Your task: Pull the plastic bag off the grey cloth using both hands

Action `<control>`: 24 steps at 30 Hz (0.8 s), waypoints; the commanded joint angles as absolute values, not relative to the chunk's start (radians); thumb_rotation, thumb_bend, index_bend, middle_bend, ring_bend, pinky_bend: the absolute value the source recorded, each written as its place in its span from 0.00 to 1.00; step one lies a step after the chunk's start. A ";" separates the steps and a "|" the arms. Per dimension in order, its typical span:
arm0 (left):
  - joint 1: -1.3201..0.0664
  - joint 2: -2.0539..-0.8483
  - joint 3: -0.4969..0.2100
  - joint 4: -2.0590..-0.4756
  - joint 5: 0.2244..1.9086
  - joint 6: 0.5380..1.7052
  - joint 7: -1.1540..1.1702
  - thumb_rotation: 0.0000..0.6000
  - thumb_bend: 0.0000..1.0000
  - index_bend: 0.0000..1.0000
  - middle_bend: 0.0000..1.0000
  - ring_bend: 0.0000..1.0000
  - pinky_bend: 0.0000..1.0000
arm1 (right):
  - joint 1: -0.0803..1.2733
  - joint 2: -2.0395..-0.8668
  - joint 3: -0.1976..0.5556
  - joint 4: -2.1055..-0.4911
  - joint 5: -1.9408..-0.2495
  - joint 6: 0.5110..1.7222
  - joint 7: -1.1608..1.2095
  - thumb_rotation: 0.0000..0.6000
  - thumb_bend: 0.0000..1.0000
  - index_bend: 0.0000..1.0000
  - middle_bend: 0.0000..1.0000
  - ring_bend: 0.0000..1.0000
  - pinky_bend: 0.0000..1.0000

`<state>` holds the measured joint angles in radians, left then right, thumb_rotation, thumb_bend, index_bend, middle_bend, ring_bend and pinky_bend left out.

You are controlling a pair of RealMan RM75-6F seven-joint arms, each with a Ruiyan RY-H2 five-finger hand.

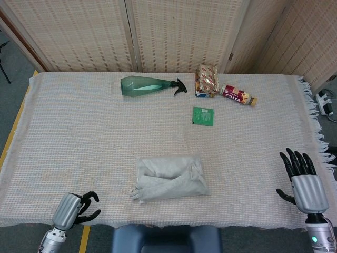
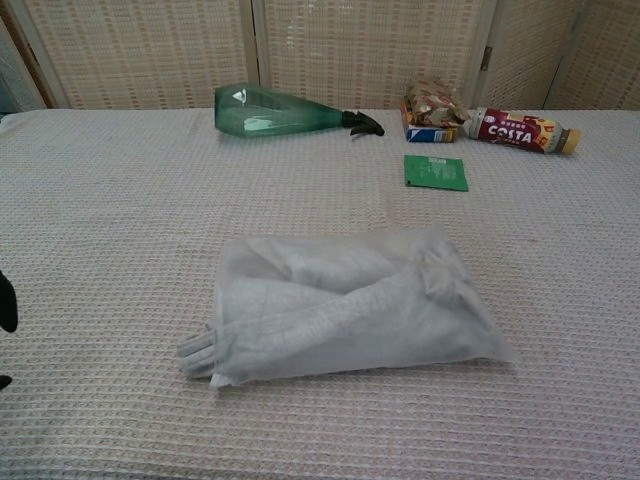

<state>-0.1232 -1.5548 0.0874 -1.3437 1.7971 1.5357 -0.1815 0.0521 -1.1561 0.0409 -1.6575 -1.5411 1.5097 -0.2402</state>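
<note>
A translucent plastic bag [image 1: 169, 178] [image 2: 350, 300] lies near the table's front edge with the folded grey cloth inside it. A bit of the grey cloth [image 2: 195, 350] sticks out of the bag's left end. My left hand [image 1: 73, 208] hovers at the front edge, well left of the bag, holding nothing, its fingers apart and pointing right. Only two dark fingertips [image 2: 6, 305] of it show in the chest view. My right hand [image 1: 303, 179] stays at the table's front right, far from the bag, fingers spread and empty.
A green spray bottle [image 1: 150, 86] lies at the back. A snack packet [image 1: 206, 79], a Costa bottle [image 1: 238, 96] and a green sachet [image 1: 203, 116] sit at the back right. A woven cover [image 1: 79, 137] spans the table; folding screens stand behind.
</note>
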 commanded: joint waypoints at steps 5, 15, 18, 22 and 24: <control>-0.180 -1.684 0.062 -1.256 1.785 1.460 -0.116 1.00 0.26 0.51 1.00 1.00 1.00 | 0.053 -1.150 0.039 -1.661 -1.538 1.504 -0.234 1.00 0.01 0.00 0.00 0.00 0.00; -0.224 -1.824 0.045 -1.142 1.771 1.428 -0.062 1.00 0.28 0.42 1.00 1.00 1.00 | 0.054 -1.138 0.037 -1.666 -1.540 1.499 -0.218 1.00 0.01 0.00 0.00 0.00 0.00; -0.232 -1.865 0.042 -1.104 1.775 1.441 -0.054 1.00 0.27 0.44 1.00 1.00 1.00 | 0.054 -1.136 0.036 -1.667 -1.541 1.500 -0.216 1.00 0.01 0.00 0.00 0.00 0.00; -0.240 -1.907 0.040 -1.057 1.781 1.461 -0.060 1.00 0.29 0.46 1.00 1.00 1.00 | 0.054 -1.133 0.036 -1.669 -1.540 1.499 -0.212 1.00 0.01 0.00 0.00 0.00 0.00; -0.246 -1.932 0.037 -1.029 1.783 1.474 -0.066 1.00 0.29 0.47 1.00 1.00 1.00 | 0.054 -1.130 0.036 -1.669 -1.540 1.499 -0.209 1.00 0.01 0.00 0.00 0.00 0.00</control>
